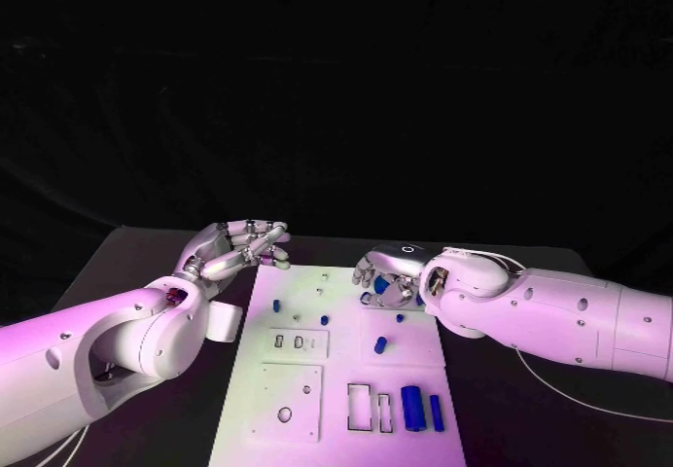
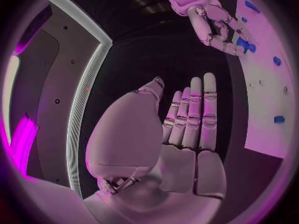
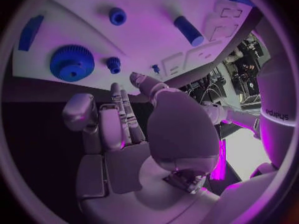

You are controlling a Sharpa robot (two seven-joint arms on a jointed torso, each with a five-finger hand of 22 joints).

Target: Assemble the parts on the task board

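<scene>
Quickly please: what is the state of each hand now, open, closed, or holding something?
Left hand: open, holds nothing, beside the board's edge.
Right hand: open, holds nothing, over the board's far end.

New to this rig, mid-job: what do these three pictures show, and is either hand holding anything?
Two white robot arms with silver hands work at a black table. The square picture looks down from the robot's head. Each round one comes from a camera behind one wrist. The left hand is raised beside the white task board, fingers apart, empty. The right hand hovers over the board's far end near a blue gear and also looks empty. A blue bar lies at the board's near end.
</scene>
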